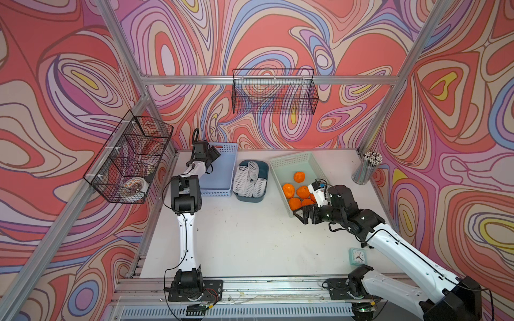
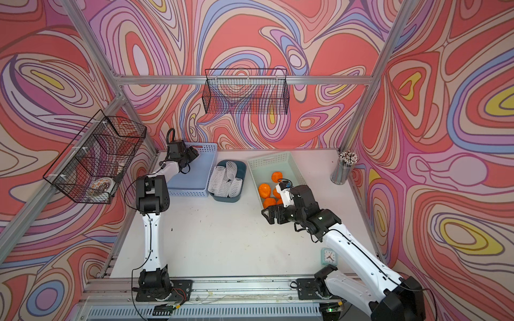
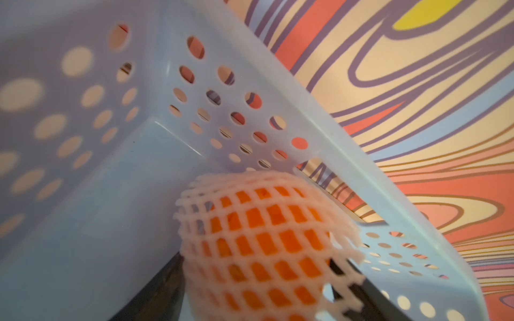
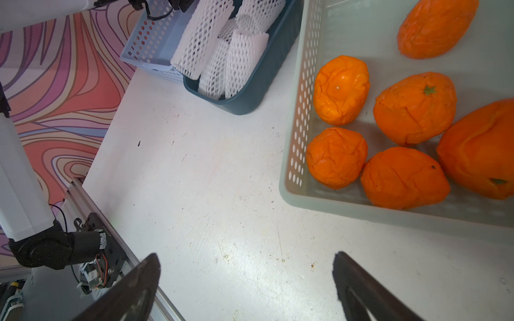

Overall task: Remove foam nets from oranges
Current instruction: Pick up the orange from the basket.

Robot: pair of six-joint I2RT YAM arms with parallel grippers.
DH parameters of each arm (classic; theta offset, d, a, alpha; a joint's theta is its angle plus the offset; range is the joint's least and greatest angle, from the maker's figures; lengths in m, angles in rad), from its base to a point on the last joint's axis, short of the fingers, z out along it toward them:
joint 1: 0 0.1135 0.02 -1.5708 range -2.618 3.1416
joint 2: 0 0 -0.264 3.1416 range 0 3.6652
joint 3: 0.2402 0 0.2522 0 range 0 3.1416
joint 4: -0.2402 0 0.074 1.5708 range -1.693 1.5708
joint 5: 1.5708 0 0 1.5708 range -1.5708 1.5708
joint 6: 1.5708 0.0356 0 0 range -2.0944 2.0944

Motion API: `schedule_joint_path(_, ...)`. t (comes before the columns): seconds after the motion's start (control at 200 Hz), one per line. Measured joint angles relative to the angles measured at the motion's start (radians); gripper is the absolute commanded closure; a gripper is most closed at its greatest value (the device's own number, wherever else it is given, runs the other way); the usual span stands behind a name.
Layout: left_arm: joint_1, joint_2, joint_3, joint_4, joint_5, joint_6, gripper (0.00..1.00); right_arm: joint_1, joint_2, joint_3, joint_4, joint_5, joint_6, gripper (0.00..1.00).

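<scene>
In the left wrist view an orange [image 3: 264,241] sits wrapped in a white foam net [image 3: 250,182] in a corner of the pale blue basket [image 3: 278,111]. My left gripper [image 3: 257,262] has a finger on each side of it, not yet closed on it. In both top views that gripper [image 1: 214,155] reaches down into the blue basket [image 1: 219,180], and the netted orange is hidden there. Several bare oranges [image 1: 288,190] [image 4: 340,89] lie in the green basket [image 1: 289,158]. Several empty foam nets [image 1: 250,180] [image 4: 244,58] fill the dark teal bin [image 1: 249,198]. My right gripper [image 1: 301,215] [image 4: 247,258] hangs open over bare table by the green basket's near corner.
Two black wire baskets hang on the frame, one at the back [image 1: 274,91] and one at the left [image 1: 130,158], which holds a bowl [image 1: 135,186]. A cup of pencils [image 1: 367,166] stands at the back right. A small clock [image 1: 358,256] lies near the right arm.
</scene>
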Motion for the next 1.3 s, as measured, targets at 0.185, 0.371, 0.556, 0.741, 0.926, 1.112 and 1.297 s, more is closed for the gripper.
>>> schedule_joint_path(0.185, 0.001, 0.003, 0.008, -0.003, 0.012, 0.002, 0.37, 0.000, 0.000, 0.000, 0.001, 0.000, -0.001, 0.02)
schedule_joint_path(0.371, 0.002, -0.033, -0.090, 0.079, 0.026, 0.008, 0.40, 0.000, 0.000, 0.000, 0.001, 0.001, -0.003, 0.02)
schedule_joint_path(0.556, 0.006, -0.121, -0.239, 0.174, 0.057, -0.001, 0.44, 0.000, 0.000, 0.000, 0.000, 0.011, -0.004, 0.02)
schedule_joint_path(0.741, 0.007, -0.250, -0.385, 0.266, 0.111, -0.036, 0.48, 0.000, 0.004, 0.000, 0.008, 0.015, -0.009, 0.02)
schedule_joint_path(0.926, -0.013, -0.483, -0.624, 0.353, 0.150, -0.047, 0.48, 0.000, 0.069, 0.000, 0.052, 0.010, 0.010, 0.05)
schedule_joint_path(1.112, -0.151, -0.813, -0.885, 0.359, 0.155, -0.028, 0.50, 0.006, 0.082, -0.026, 0.130, -0.027, 0.092, 0.05)
schedule_joint_path(1.297, -0.381, -1.103, -1.086, 0.286, 0.135, -0.011, 0.50, 0.015, 0.033, -0.031, 0.134, -0.051, 0.139, 0.05)
